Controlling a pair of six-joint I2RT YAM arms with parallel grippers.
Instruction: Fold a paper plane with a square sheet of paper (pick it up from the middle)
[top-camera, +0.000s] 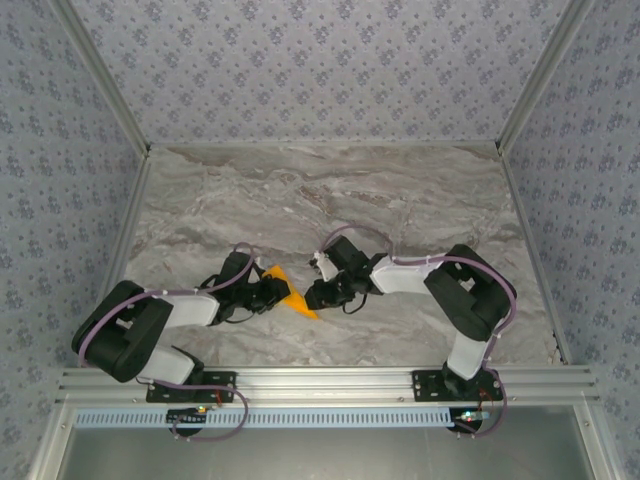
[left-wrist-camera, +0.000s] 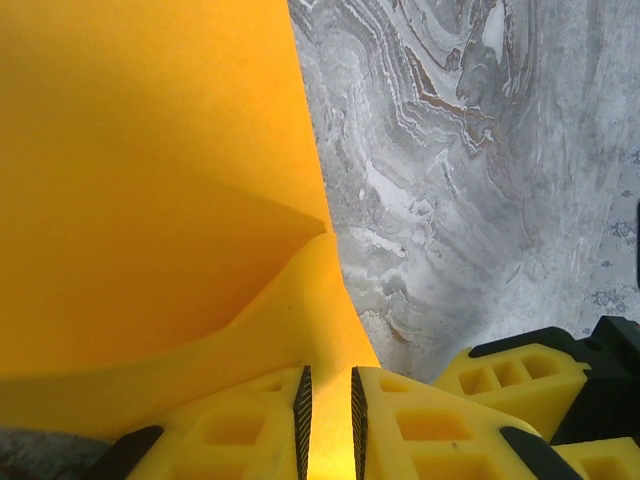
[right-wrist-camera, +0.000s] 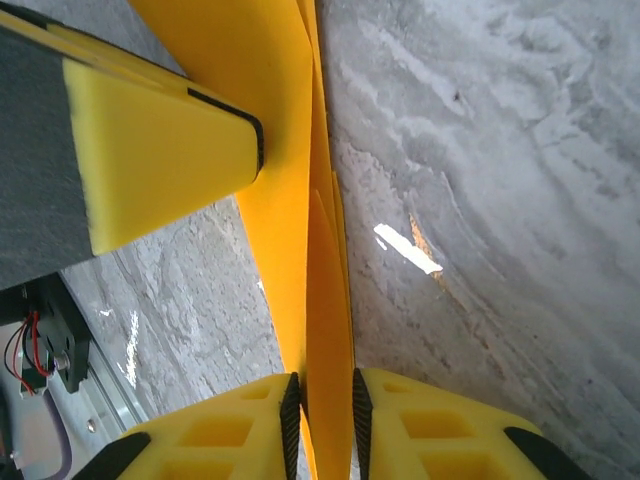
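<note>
The square sheet of paper is bright orange and folded into a narrow, layered, pointed shape. It is held by my left gripper only, just above the marble table near its front edge. My left gripper grips one end; in the left wrist view the paper runs down between the nearly closed jaws of the left gripper. My right gripper faces it from the right. In the right wrist view the folded layers of the paper fill the slim gap of the right gripper.
The marble tabletop stretches back to patterned walls on three sides. An aluminium rail carries both arm bases along the near edge. The two grippers almost touch: a left finger looms in the right wrist view, a right finger in the left.
</note>
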